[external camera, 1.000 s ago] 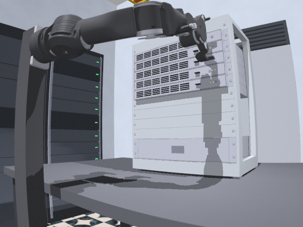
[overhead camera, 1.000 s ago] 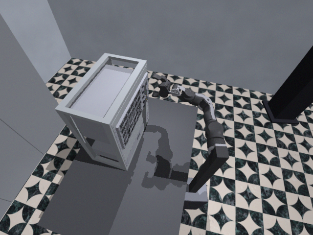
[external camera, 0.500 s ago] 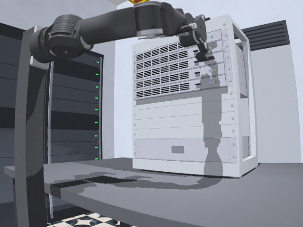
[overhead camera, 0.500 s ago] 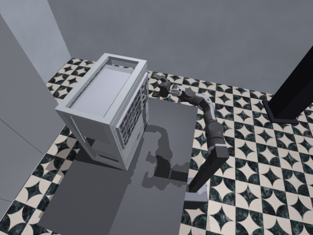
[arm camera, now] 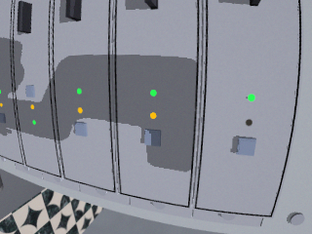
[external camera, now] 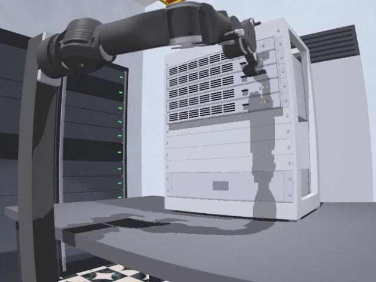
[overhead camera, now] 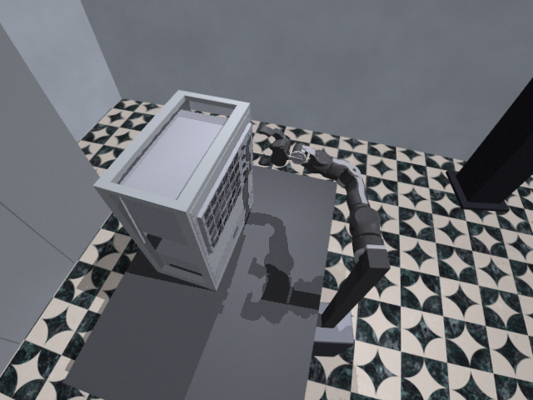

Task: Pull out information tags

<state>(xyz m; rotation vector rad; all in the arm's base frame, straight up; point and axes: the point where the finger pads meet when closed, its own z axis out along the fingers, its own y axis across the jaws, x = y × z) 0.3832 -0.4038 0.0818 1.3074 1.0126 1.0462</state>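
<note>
Dark-grey jointed robot arm (overhead camera: 366,222) (external camera: 133,33) reaches in from the left of the exterior view, its dark upright post (overhead camera: 357,288) (external camera: 42,151) standing by the edge of the grey desk (overhead camera: 258,366) (external camera: 333,242) opposite the rack. To the right, the pale grey metal server rack (overhead camera: 215,155) (external camera: 188,206) (arm camera: 304,146) stands upright toward the desk's far edge, apparently level. Small black tabs (external camera: 244,91) (arm camera: 24,17), probably the information tags, show beside the vent grilles; how far each sticks out cannot be told, so no pull can be confirmed as done.

In front of the rack's upper right side, the fingers (overhead camera: 265,144) (external camera: 258,47) are spread fully and hold nothing.

Further right come the lights. In the wrist view, four servers show yellow error lights (arm camera: 153,115); the rightmost server has a green light (arm camera: 252,97) but a dark error lamp (arm camera: 249,122). The square grey-blue locate buttons (arm camera: 246,146) in that view look unlit. Likely left to do: four tags out to their stops, the fifth fully in, buttons kept dark and the unfastened rack unmoved.
</note>
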